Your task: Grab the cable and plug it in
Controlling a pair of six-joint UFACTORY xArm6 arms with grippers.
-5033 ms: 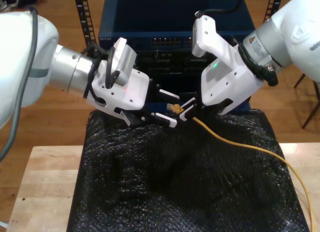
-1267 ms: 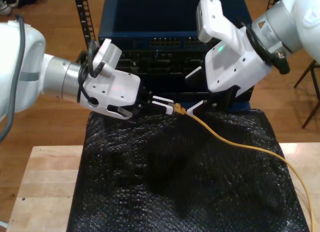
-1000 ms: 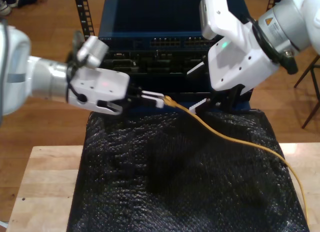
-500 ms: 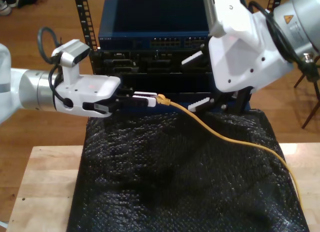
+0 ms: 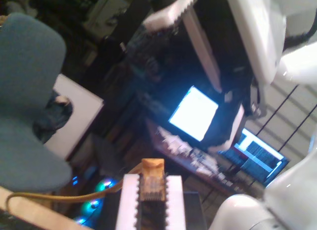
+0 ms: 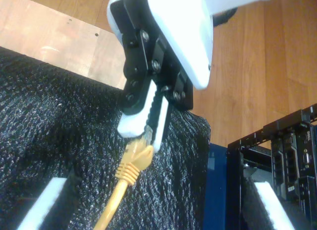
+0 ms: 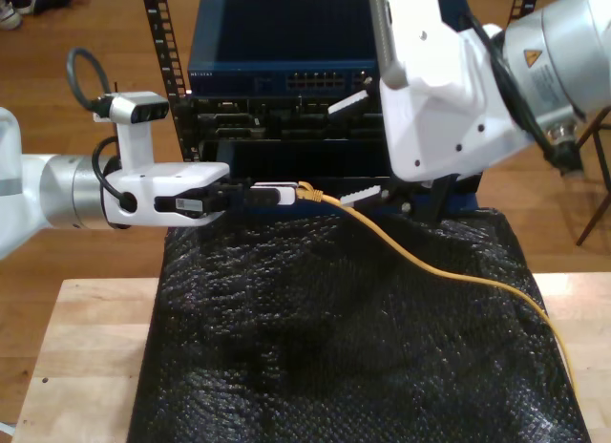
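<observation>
My first gripper is closed on the plug of the cable, which is pinched between its two white pads and points away from the wrist; behind the plug the cable runs across the black mat toward the exterior view's right. My second gripper hangs just beyond the plug with its jaws spread wide and nothing between them, so I judge the handover not yet finished. The grab is done, but the plug is not yet in any port of the switch behind the grippers, so taking hold of it with my second gripper, aiming and pushing it in are left.
</observation>
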